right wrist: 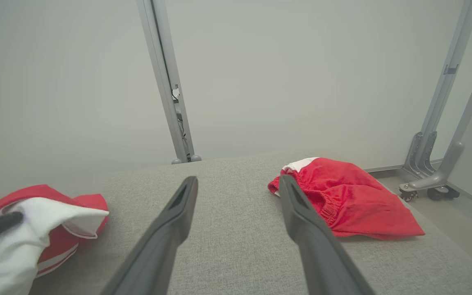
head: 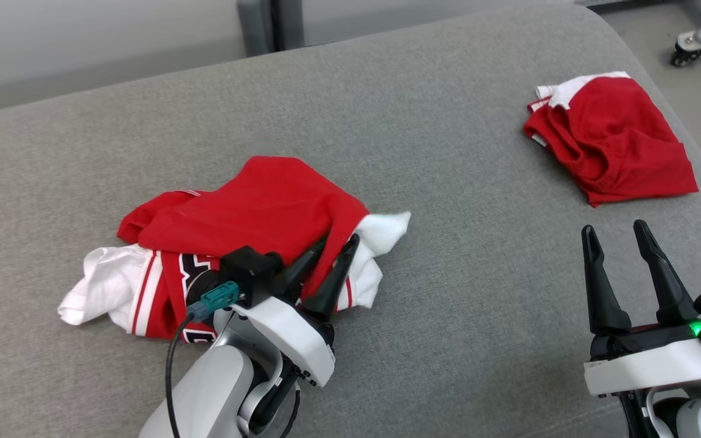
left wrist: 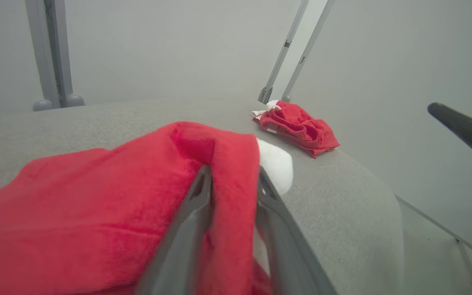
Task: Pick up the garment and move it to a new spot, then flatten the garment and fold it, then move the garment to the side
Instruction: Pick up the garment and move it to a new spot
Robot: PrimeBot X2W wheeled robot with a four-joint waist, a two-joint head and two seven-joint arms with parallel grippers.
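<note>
The garment [head: 253,207], a crumpled red and white jersey, lies on the grey cushion [head: 448,182] left of centre. My left gripper [head: 337,242] sits at its right end, with a raised fold of red cloth pinched between the two fingers. The left wrist view shows that fold [left wrist: 232,164] filling the gap between them. My right gripper [head: 614,228] hovers open over bare cushion at the lower right, holding nothing; its fingers [right wrist: 178,213] point across the cushion. The garment [right wrist: 35,221] lies to their left.
A second red garment with a white band [head: 615,140] lies bunched at the far right of the cushion, near its rounded edge. Beyond that edge is floor with a wheeled metal base [head: 691,48]. Grey metal posts [right wrist: 170,90] stand behind the cushion.
</note>
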